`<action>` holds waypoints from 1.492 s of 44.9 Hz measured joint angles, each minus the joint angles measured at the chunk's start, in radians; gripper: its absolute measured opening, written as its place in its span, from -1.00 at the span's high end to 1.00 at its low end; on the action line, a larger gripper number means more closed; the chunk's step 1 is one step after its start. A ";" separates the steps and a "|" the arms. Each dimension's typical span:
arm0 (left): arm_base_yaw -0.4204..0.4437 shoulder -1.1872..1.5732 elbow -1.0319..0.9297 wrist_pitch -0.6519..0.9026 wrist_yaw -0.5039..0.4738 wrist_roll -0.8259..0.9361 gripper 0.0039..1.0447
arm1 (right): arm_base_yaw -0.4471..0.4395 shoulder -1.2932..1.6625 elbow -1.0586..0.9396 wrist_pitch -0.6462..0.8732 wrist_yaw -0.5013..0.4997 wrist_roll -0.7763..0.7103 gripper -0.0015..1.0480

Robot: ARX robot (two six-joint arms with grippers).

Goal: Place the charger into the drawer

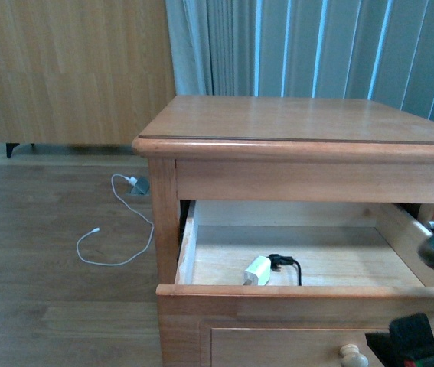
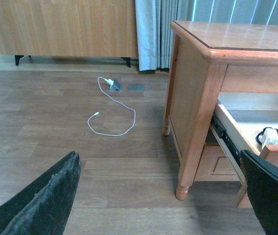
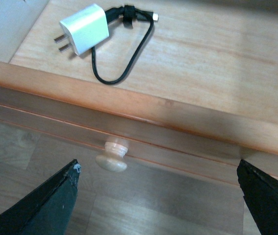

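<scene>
The drawer (image 1: pixel 331 256) of the honey-coloured cabinet stands pulled open, its pale wood floor showing. The charger (image 1: pixel 258 270), a small white plug block with a short looped black cable (image 1: pixel 287 264), lies inside near the front rim, left of centre. The right wrist view shows the charger (image 3: pixel 85 28) lying flat with its prongs out, beyond the drawer's front rim (image 3: pixel 129 105) and round knob (image 3: pixel 113 156). My right gripper (image 3: pixel 158 164) hangs open and empty just outside the drawer front. My left gripper (image 2: pixel 159 153) is open over the floor, left of the cabinet; the charger (image 2: pixel 271 138) shows there too.
A thin white cable (image 1: pixel 117 229) curls on the wooden floor left of the cabinet, running to a floor socket (image 1: pixel 138 186). A wooden wall unit (image 1: pixel 71 69) and curtains (image 1: pixel 316 46) stand behind. The cabinet top (image 1: pixel 293 118) overhangs the drawer. A turned leg (image 2: pixel 182 188) stands near my left gripper.
</scene>
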 joint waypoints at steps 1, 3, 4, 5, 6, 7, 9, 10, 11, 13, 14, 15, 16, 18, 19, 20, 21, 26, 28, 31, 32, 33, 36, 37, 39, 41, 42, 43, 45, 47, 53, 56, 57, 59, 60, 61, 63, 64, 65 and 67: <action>0.000 0.000 0.000 0.000 0.000 0.000 -0.89 | 0.000 0.015 0.010 0.001 -0.001 0.000 -0.84; 0.000 0.000 0.000 0.000 0.000 0.000 -0.89 | 0.000 0.052 0.036 0.011 0.009 -0.006 -0.84; 0.000 0.000 0.000 0.000 0.000 0.000 -0.89 | 0.000 0.077 0.056 0.016 0.013 -0.008 -0.84; 0.000 0.000 0.000 0.000 0.000 0.000 -0.89 | 0.000 0.085 0.063 0.018 0.013 -0.008 -0.84; 0.000 0.000 0.000 0.000 0.000 0.000 -0.89 | 0.000 0.102 0.078 0.022 0.015 -0.011 -0.84; 0.000 0.000 0.000 0.000 0.000 0.000 -0.89 | 0.000 0.127 0.101 0.028 0.017 -0.014 -0.84; 0.000 0.000 0.000 0.000 0.000 0.000 -0.89 | 0.000 0.171 0.142 0.041 0.027 -0.021 -0.84; 0.000 0.000 0.000 0.000 0.000 0.000 -0.89 | 0.000 0.196 0.167 0.046 0.031 -0.023 -0.84; 0.000 0.000 0.000 0.000 0.000 0.000 -0.89 | 0.000 0.212 0.183 0.048 0.031 -0.023 -0.84; 0.000 0.000 0.000 0.000 0.000 0.000 -0.89 | -0.001 0.261 0.235 0.055 0.039 -0.028 -0.84; 0.000 0.000 0.000 0.000 0.000 0.000 -0.89 | -0.001 0.276 0.253 0.055 0.041 -0.031 -0.84; 0.000 0.000 0.000 0.000 0.000 0.000 -0.89 | -0.002 0.298 0.277 0.056 0.045 -0.034 -0.84; 0.000 0.000 0.000 0.000 0.000 0.000 -0.89 | -0.004 0.320 0.301 0.056 0.049 -0.037 -0.84; 0.000 0.000 0.000 0.000 0.000 0.000 -0.89 | -0.006 0.356 0.342 0.056 0.058 -0.046 -0.84; 0.000 0.000 0.000 0.000 0.000 0.000 -0.89 | -0.007 0.370 0.358 0.056 0.060 -0.048 -0.84; 0.000 0.000 0.000 0.000 0.000 0.000 -0.89 | -0.007 0.377 0.365 0.056 0.061 -0.049 -0.84; 0.000 0.000 0.000 0.000 0.000 0.000 -0.89 | -0.008 0.391 0.382 0.056 0.064 -0.050 -0.84; 0.000 0.000 0.000 0.000 0.000 0.000 -0.89 | -0.011 0.475 0.484 0.056 0.087 -0.056 -0.84; 0.000 0.000 0.000 0.000 0.000 0.000 -0.89 | -0.011 0.510 0.530 0.056 0.098 -0.058 -0.84; 0.000 0.000 0.000 0.000 0.000 0.000 -0.89 | -0.011 0.554 0.589 0.056 0.119 -0.057 -0.84; 0.000 0.000 0.000 0.000 0.000 0.000 -0.89 | -0.011 0.563 0.602 0.056 0.124 -0.056 -0.84; 0.000 0.000 0.000 0.000 0.000 0.000 -0.89 | -0.011 0.576 0.621 0.056 0.129 -0.056 -0.84; 0.000 0.000 0.000 0.000 0.000 0.000 -0.89 | -0.011 0.598 0.651 0.057 0.142 -0.054 -0.84; 0.000 0.000 0.000 0.000 0.000 0.000 -0.89 | -0.011 0.607 0.662 0.060 0.152 -0.048 -0.84; 0.000 0.000 0.000 0.000 0.000 0.000 -0.89 | -0.011 0.617 0.665 0.067 0.160 -0.042 -0.84; 0.000 0.000 0.000 0.000 0.000 0.000 -0.89 | -0.011 0.626 0.668 0.077 0.164 -0.040 -0.84; 0.000 0.000 0.000 0.000 0.000 0.000 -0.89 | -0.011 0.632 0.668 0.082 0.169 -0.036 -0.84; 0.000 0.000 0.000 0.000 0.000 0.000 -0.89 | -0.011 0.636 0.668 0.087 0.172 -0.034 -0.84; 0.000 0.000 0.000 0.000 0.000 0.000 -0.89 | -0.011 0.646 0.668 0.097 0.182 -0.032 -0.84; 0.000 0.000 0.000 0.000 0.000 0.000 -0.89 | -0.011 0.647 0.668 0.107 0.183 -0.025 -0.84; 0.000 0.000 0.000 0.000 0.000 0.000 -0.89 | -0.013 0.646 0.660 0.130 0.177 -0.010 -0.84; 0.000 0.000 0.000 0.000 0.000 0.000 -0.89 | -0.015 0.637 0.647 0.143 0.170 -0.010 -0.84; 0.000 0.000 0.000 0.000 0.000 0.000 -0.89 | -0.017 0.629 0.640 0.148 0.167 -0.010 -0.84; 0.000 0.000 0.000 0.000 0.000 0.000 -0.89 | -0.020 0.615 0.626 0.156 0.161 -0.009 -0.84; 0.000 0.000 0.000 0.000 0.000 0.000 -0.89 | -0.022 0.600 0.612 0.161 0.157 -0.012 -0.84; 0.000 0.000 0.000 0.000 0.000 0.000 -0.89 | -0.024 0.584 0.597 0.166 0.152 -0.013 -0.84; 0.000 0.000 0.000 0.000 0.000 0.000 -0.89 | -0.026 0.555 0.571 0.174 0.144 -0.014 -0.84; 0.000 0.000 0.000 0.000 0.000 0.000 -0.89 | -0.029 0.533 0.552 0.178 0.138 -0.014 -0.84; 0.000 0.000 0.000 0.000 0.000 0.000 -0.89 | -0.029 0.522 0.543 0.179 0.137 -0.014 -0.84; 0.000 0.000 0.000 0.000 0.000 0.000 -0.89 | -0.032 0.473 0.507 0.183 0.125 -0.014 -0.84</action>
